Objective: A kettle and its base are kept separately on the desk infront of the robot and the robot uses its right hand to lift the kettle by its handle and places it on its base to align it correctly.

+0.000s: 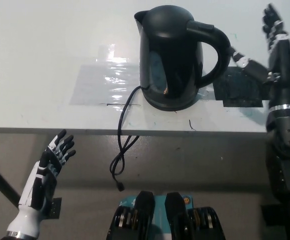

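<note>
The black kettle stands upright on its round black base near the desk's front edge, spout to the far left, handle to the right. My black right hand is to the right of the handle, apart from it, fingers spread and pointing away, holding nothing. My white left hand rests open below the desk edge at the lower left.
The base's black cord hangs over the white desk's front edge and dangles below. A clear tape patch lies left of the kettle. A black square mat lies right of the kettle.
</note>
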You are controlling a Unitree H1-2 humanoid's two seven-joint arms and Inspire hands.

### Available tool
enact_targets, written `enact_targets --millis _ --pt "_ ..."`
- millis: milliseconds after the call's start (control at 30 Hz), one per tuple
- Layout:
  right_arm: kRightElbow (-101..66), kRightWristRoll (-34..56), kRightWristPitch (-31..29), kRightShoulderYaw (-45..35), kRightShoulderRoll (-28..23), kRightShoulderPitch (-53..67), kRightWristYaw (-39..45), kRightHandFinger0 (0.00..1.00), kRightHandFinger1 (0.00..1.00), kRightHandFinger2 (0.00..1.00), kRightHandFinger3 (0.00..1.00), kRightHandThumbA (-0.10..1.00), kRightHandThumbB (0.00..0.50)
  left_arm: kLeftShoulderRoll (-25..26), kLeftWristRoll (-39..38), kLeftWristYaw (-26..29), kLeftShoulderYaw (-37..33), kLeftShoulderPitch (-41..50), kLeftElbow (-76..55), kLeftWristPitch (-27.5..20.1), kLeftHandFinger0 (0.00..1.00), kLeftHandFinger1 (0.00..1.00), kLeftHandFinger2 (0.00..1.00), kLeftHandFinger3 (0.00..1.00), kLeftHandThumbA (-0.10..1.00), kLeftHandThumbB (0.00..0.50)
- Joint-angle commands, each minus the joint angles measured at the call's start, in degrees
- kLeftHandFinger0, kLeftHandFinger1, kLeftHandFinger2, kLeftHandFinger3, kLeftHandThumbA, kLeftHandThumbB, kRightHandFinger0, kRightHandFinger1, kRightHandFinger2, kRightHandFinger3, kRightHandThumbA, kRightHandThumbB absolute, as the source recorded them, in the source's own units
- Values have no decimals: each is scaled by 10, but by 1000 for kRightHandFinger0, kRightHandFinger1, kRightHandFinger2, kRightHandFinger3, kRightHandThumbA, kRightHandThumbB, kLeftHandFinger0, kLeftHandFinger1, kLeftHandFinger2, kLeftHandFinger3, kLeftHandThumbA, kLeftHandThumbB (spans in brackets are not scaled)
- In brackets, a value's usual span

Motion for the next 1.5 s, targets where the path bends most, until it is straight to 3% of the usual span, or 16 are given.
enact_targets --millis 0,167,367,500,700,967,1033,1267,1300,1367,1467 --pt "-61 7 -17 -17 -17 -4 -8 1000 1000 1000 1000 881 500 9 -9 -10 3 -3 -8 -8 1000 1000 1000 1000 1000 100" --pt "-178 86 8 -25 -25 42 42 1000 1000 1000 1000 791 500 12 -10 -11 6 -6 -4 -14 1000 1000 1000 1000 1000 111" --pt "-261 167 42 -37 -57 100 80 1000 1000 1000 1000 804 500 8 -9 -12 3 -4 -4 -14 1000 1000 1000 1000 1000 101" --pt "-351 168 70 -53 -70 157 66 1000 1000 1000 1000 1000 500 13 -15 -14 7 -7 -4 -12 1000 1000 1000 1000 1000 104" --pt "-459 126 32 -34 -68 286 81 1000 1000 1000 1000 1000 500 15 -10 -16 7 -11 7 -21 1000 1000 1000 1000 1000 116" --pt "-387 103 -37 -1 -49 381 99 1000 1000 1000 1000 1000 500 14 2 -11 5 -11 8 -26 1000 1000 1000 1000 1000 113" --pt "-351 109 -60 9 -51 384 112 1000 1000 1000 1000 1000 457 14 6 -9 5 -11 6 -23 1000 1000 1000 1000 1000 118" --pt "-269 79 -82 39 -44 386 123 1000 1000 1000 1000 1000 422 14 9 -8 6 -10 7 -26 1000 1000 1000 1000 1000 140" --pt "-248 77 -92 46 -43 385 127 1000 1000 1000 1000 1000 387 14 8 -9 6 -7 5 -26 1000 1000 1000 1000 1000 142" --pt "-222 77 -106 52 -42 382 130 1000 1000 1000 1000 1000 371 14 7 -10 5 -4 5 -28 1000 1000 1000 1000 1000 133" --pt "-175 80 -109 58 -39 370 131 1000 1000 1000 1000 1000 413 13 13 -6 6 -1 6 -34 1000 1000 1000 1000 1000 148"
